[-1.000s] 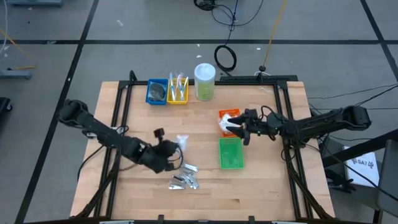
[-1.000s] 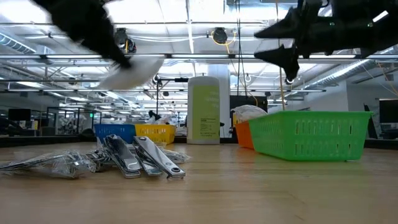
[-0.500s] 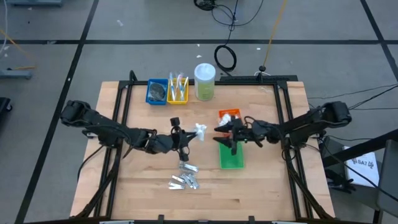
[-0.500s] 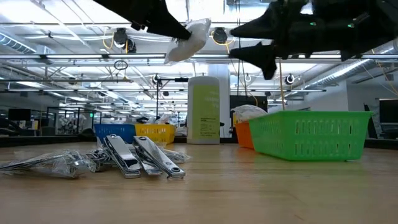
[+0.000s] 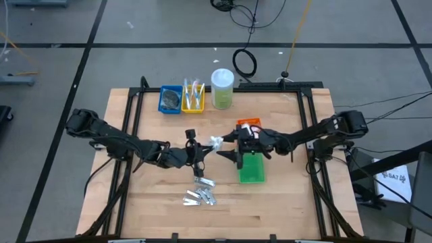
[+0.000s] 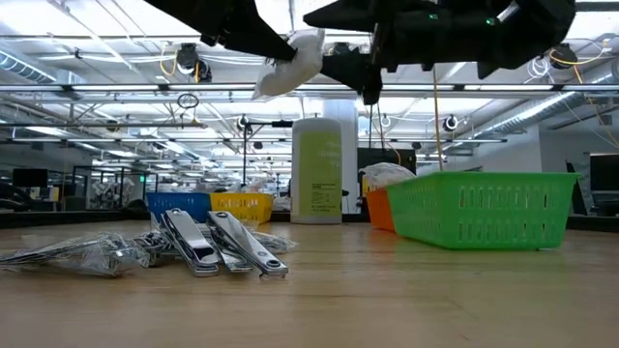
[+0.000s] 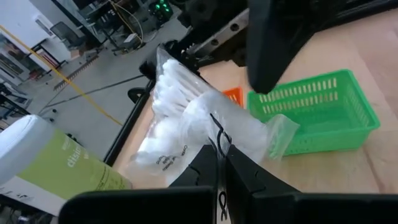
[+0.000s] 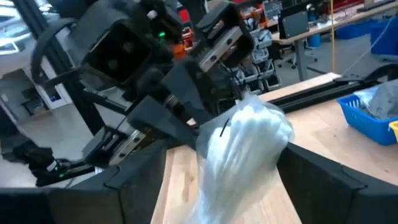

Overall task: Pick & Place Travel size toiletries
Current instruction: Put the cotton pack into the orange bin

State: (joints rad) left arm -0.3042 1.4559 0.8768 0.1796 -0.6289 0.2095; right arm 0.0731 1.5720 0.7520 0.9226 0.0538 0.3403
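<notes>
High view: left claw clamps a white packet mid-air; right claw, fingers apart, faces it from 3 o'clock, above the green tray.

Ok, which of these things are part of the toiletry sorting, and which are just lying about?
In the job:
- white packet, held by left gripper
- right gripper, open beside it
- silvery nail clippers
- orange tray

Lying about:
- tall jar
- green tray

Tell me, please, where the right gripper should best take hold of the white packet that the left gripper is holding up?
Probably the free far end of the white packet, approached head-on from the right gripper. The left gripper pinches the near end, so the crinkly bulk juts out unsupported between the right one's open jaws.
</notes>
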